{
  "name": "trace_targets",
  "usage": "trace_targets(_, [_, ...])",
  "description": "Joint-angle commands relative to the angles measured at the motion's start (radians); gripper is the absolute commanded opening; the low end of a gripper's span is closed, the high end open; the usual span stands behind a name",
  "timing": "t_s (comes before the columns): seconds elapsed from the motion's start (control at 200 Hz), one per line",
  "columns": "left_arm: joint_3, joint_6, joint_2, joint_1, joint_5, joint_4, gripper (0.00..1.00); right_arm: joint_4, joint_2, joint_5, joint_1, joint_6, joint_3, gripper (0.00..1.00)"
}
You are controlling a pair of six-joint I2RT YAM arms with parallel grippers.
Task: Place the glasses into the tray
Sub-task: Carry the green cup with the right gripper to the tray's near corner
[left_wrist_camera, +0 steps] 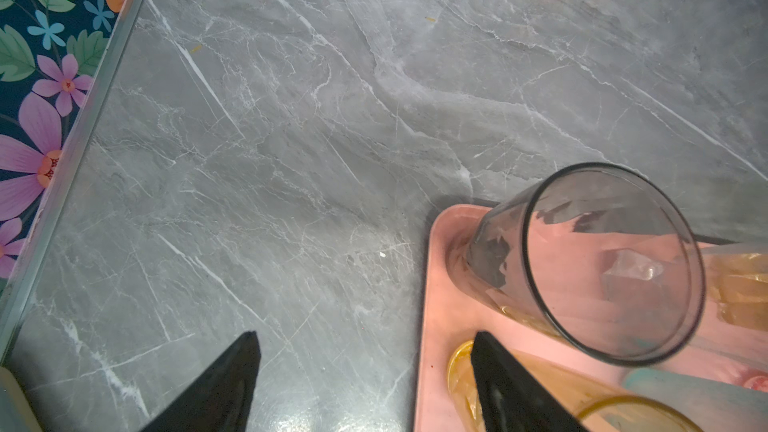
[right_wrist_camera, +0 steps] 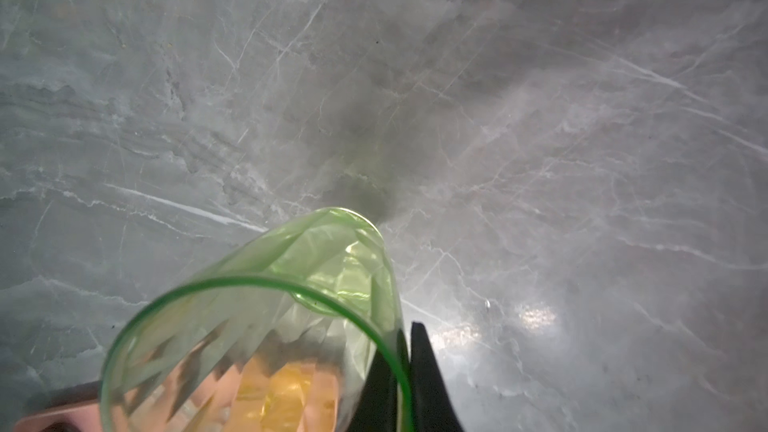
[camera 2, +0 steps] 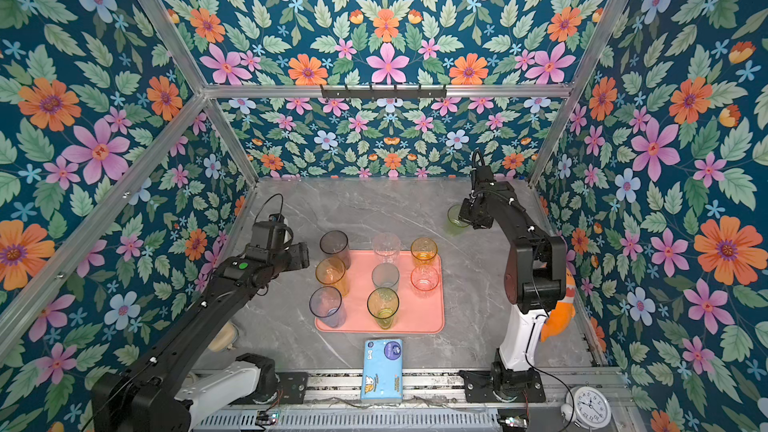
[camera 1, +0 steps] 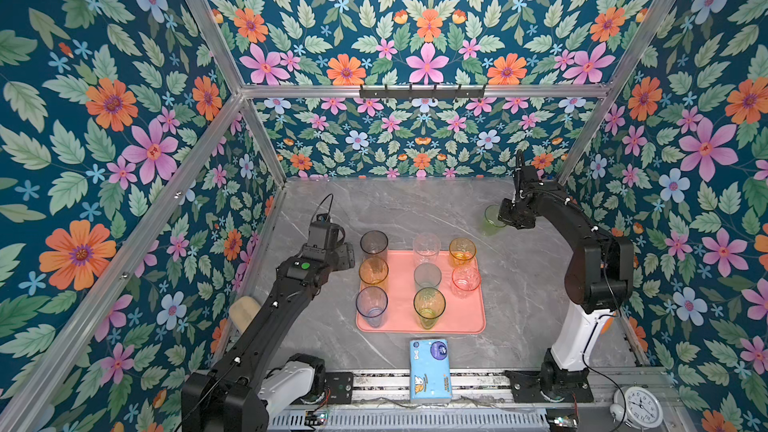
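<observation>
Your green glass stands mouth up with its long axis close to vertical. It is at the far right of the table, well apart from the tray. The right gripper is clamped on its wall near the rim.

Only the right wrist view shows you how. One black finger sits outside the wall and the other inside, pinched together on it. There you look down the mouth toward the base, which points away from the camera. In both top views the gripper body covers the fingers and part of the glass. Whether the base touches the table I can't tell — it looks to be at the surface or barely above it.

The other eight glasses stand upright on the tray, and you see them all only in the top views. The left gripper hovers at the tray's far left corner, just beside the grey glass. The left wrist view shows its fingers spread wide with nothing between them — one over bare table, one over the tray's edge. The amber glass is cut off there by the frame. In the right wrist view, the tray seen through the green glass is only a blur.
</observation>
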Motion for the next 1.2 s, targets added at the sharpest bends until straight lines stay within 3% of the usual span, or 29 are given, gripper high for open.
trace_targets(0.0, [0.005, 0.008, -0.004, 0.000, 0.003, 0.007, 0.83, -0.010, -0.059, -0.039, 0.009, -0.003, -0.049, 0.00])
trace_targets(0.595, [-0.003, 0.003, -0.016, 0.001, 0.015, 0.012, 0.83, -0.042, -0.370, -0.012, 0.101, 0.014, -0.302, 0.00])
trace_targets(1.195, [-0.004, -0.001, -0.019, 0.001, 0.022, 0.015, 0.83, -0.151, -0.530, -0.001, 0.137, 0.016, -0.383, 0.00])
